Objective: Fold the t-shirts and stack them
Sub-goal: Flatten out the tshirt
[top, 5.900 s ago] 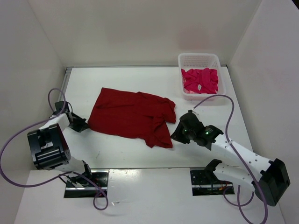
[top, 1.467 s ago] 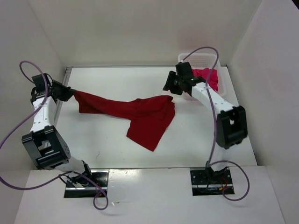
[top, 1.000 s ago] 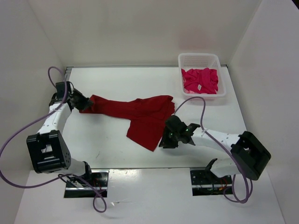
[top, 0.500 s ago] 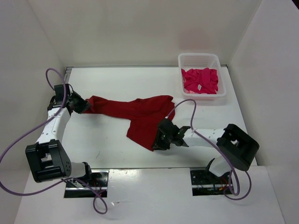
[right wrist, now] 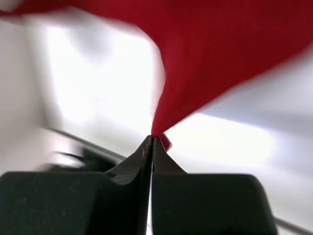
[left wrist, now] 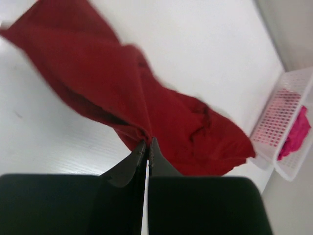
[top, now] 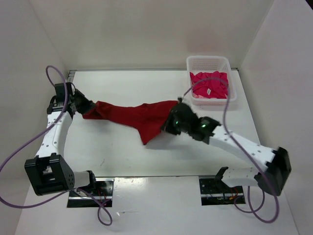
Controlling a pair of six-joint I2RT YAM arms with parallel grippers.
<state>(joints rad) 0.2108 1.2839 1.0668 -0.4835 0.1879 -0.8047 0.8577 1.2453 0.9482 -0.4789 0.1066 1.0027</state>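
A dark red t-shirt (top: 128, 117) hangs stretched between my two grippers over the middle of the table. My left gripper (top: 84, 108) is shut on the shirt's left end; in the left wrist view its fingertips (left wrist: 147, 142) pinch a bunched fold of the red cloth (left wrist: 161, 103). My right gripper (top: 169, 126) is shut on the right part of the shirt; in the right wrist view its tips (right wrist: 152, 138) clamp a corner of the cloth (right wrist: 220, 44), which rises from them, blurred. A magenta-pink t-shirt (top: 210, 84) lies crumpled in the basket, with pale pink cloth (left wrist: 282, 111) under it.
The white lattice basket (top: 208, 59) stands at the back right corner, close behind the right arm. White walls close in the table on the left, back and right. The arm bases and their purple cables sit along the near edge.
My right gripper closed on the shirt's near hanging part and carried it up and back slightly to the left, so the flap no longer trails toward the front. The left gripper kept its hold.
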